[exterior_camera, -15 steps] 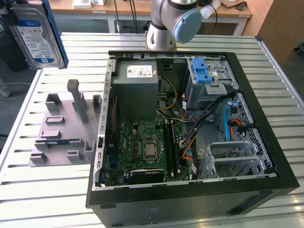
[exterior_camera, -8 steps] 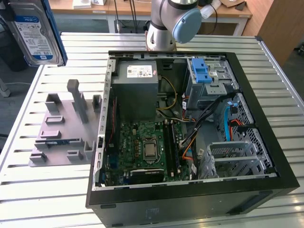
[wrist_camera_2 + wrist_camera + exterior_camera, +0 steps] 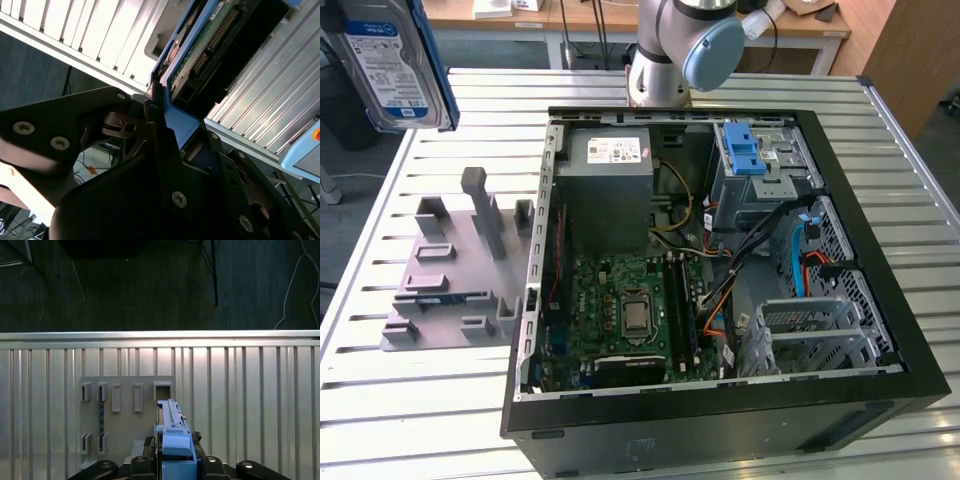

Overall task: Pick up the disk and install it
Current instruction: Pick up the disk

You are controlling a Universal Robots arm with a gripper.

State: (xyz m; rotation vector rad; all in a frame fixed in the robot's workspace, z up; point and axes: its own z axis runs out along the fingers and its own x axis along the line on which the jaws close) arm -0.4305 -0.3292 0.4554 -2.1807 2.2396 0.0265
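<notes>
A slatted metal table carries an open computer case and, just beside it on the exterior view's left, a grey fixture with upright slots. Behind the case we see the base of the arm. Inside the case, a grey power supply sits next to a metal cage with a blue latch, and the motherboard lies below them.

The disk is off the table, raised high at the exterior view's upper left, well apart from the case. It is tilted, with its white-and-blue label toward that camera.

In the second wrist view the gripper is closed on the disk. Its black fingers press on either side of the blue end bracket, and what looks like the green circuit-board side of the disk faces that camera.

In the first wrist view we look along the disk edge-on, its blue rail running away from the gripper. Beyond it lie the fixture with its slots, the table and then a dark floor.
</notes>
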